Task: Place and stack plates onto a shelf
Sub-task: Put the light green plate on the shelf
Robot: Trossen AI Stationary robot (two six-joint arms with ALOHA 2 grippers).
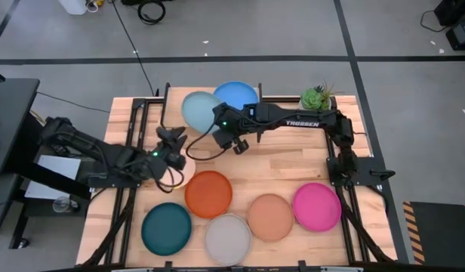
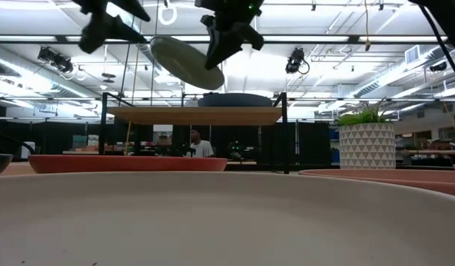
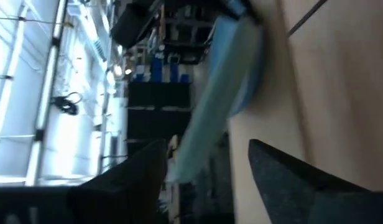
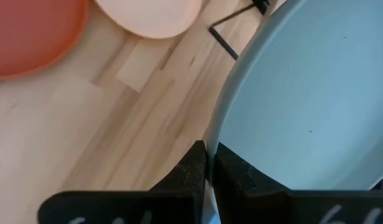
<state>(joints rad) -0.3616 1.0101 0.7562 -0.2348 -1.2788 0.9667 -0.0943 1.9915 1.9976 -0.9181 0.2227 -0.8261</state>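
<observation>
Along the counter's (image 1: 285,162) near edge we see the dark teal plate (image 1: 166,228), grey plate (image 1: 228,239), salmon plate (image 1: 270,217) and magenta plate (image 1: 317,205), the orange plate (image 1: 208,193) just behind. The left gripper (image 1: 170,140) hangs with jaws open, half hiding the cream plate (image 1: 181,175). The right gripper (image 1: 237,142) has its jaws clamped on the tilted pale blue plate's (image 1: 201,110) rim above the shelf (image 2: 198,115); the blue plate (image 1: 235,95) lies on the shelf, partly covered

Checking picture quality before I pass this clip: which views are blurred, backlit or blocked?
Left wrist view: soft and smeared, the pale blue plate a blur. Low view: a near plate rim fills the lower half out of focus; bright ceiling lights leave the arms and raised plate as silhouettes. High view: even light, sharp. Right wrist view: clear, right tool clamped on the plate's edge.
</observation>
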